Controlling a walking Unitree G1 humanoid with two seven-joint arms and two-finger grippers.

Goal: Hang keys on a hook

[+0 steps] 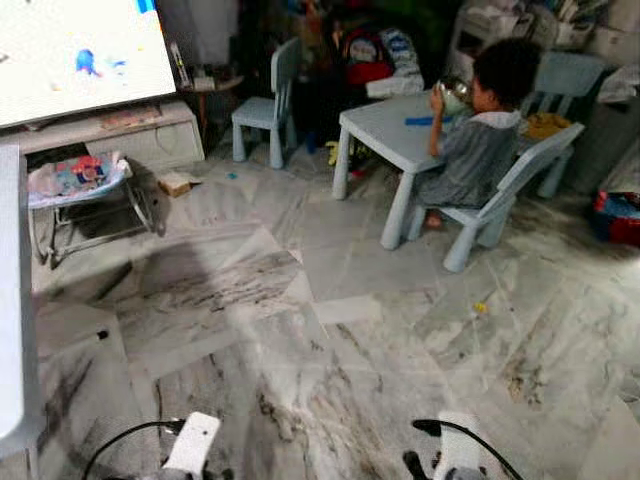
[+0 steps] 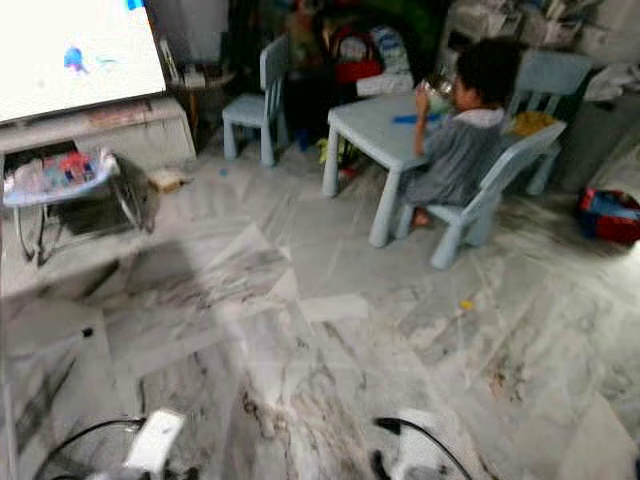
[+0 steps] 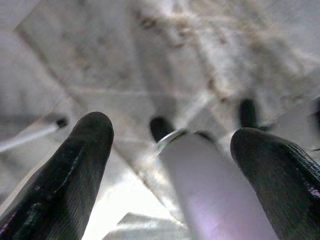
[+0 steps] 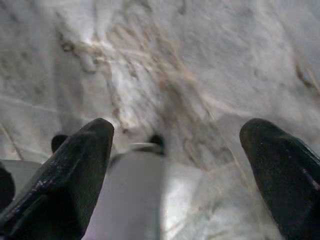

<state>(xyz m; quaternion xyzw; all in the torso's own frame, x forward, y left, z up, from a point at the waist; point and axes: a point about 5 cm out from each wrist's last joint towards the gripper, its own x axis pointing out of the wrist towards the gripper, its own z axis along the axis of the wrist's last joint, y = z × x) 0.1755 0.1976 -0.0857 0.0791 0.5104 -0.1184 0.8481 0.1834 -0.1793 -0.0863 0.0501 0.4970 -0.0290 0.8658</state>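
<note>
Both arms hang low at the bottom edge of the head views, the left arm (image 1: 192, 445) and the right arm (image 1: 455, 455). In the left wrist view my left gripper (image 3: 175, 150) is open, its black fingers (image 3: 70, 175) spread wide over marble floor with nothing between them. In the right wrist view my right gripper (image 4: 177, 145) is open too, its fingers (image 4: 75, 170) apart above the floor and holding nothing.
Marble floor (image 1: 330, 330) stretches ahead. A child (image 1: 480, 130) sits on a light blue chair (image 1: 500, 200) at a small blue table (image 1: 395, 130). Another small chair (image 1: 265, 105) stands behind. A baby bouncer (image 1: 80, 195) and a TV (image 1: 75, 55) on a low cabinet are at left.
</note>
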